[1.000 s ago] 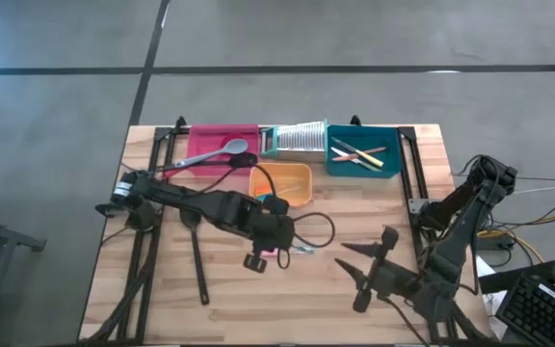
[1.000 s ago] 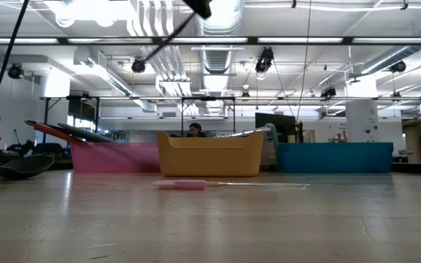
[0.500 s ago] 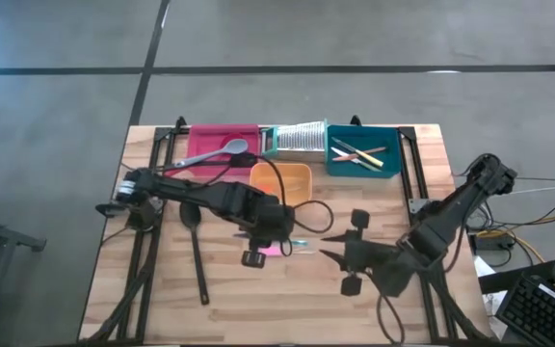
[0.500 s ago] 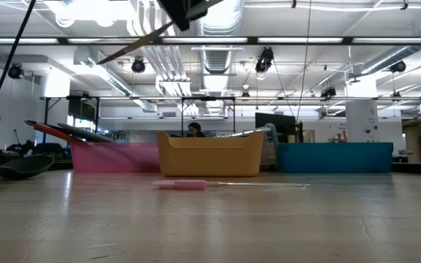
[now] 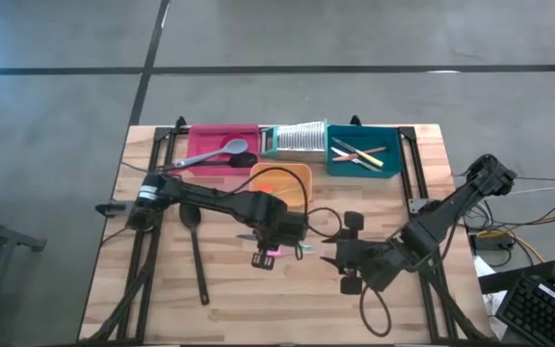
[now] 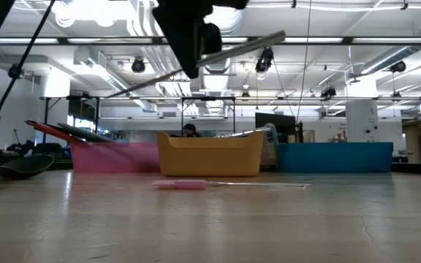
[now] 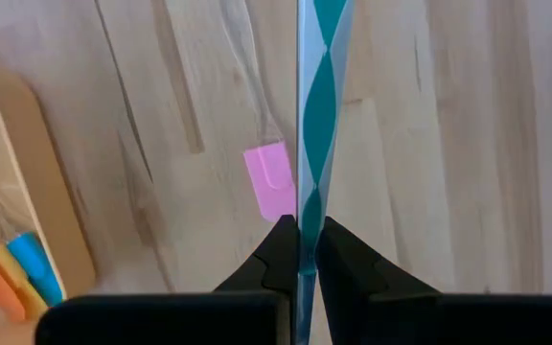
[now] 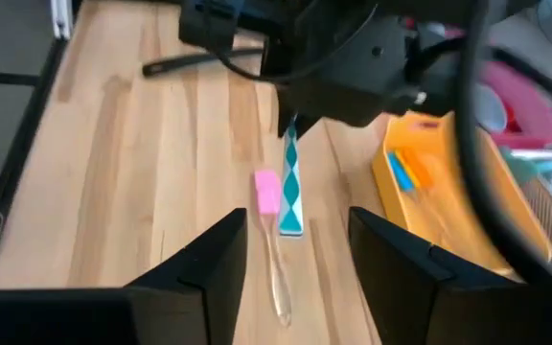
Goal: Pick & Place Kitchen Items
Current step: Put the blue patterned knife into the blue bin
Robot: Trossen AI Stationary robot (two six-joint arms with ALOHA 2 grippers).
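My left gripper (image 5: 282,241) is at the table's middle, shut on a flat teal-and-white striped strip (image 7: 314,115), which also shows in the right wrist view (image 8: 291,187). Under it a pink-headed spatula (image 7: 269,182) with a clear handle lies flat on the wood (image 6: 188,185). My right gripper (image 5: 328,251) is open and empty, just right of the left gripper, and faces one end of the strip. My left gripper pinches the striped strip (image 7: 302,225) near its middle between its two fingers. The strip runs crosswise to the fingers, toward the table's right. It is lifted clear of the table, above the pink-headed spatula.
At the far edge stand a pink tray (image 5: 200,140) with a grey-blue spoon (image 5: 222,149), a silver ribbed object (image 5: 297,140) and a teal tray (image 5: 393,154) with knives. An orange tray (image 5: 302,173) holds small pieces. A black spoon (image 5: 196,251) lies left of centre.
My right gripper has moved toward the table's left and far side, close to the left gripper, staying open. My left gripper has shifted a little to the right and come down, now showing at the top of the low view.
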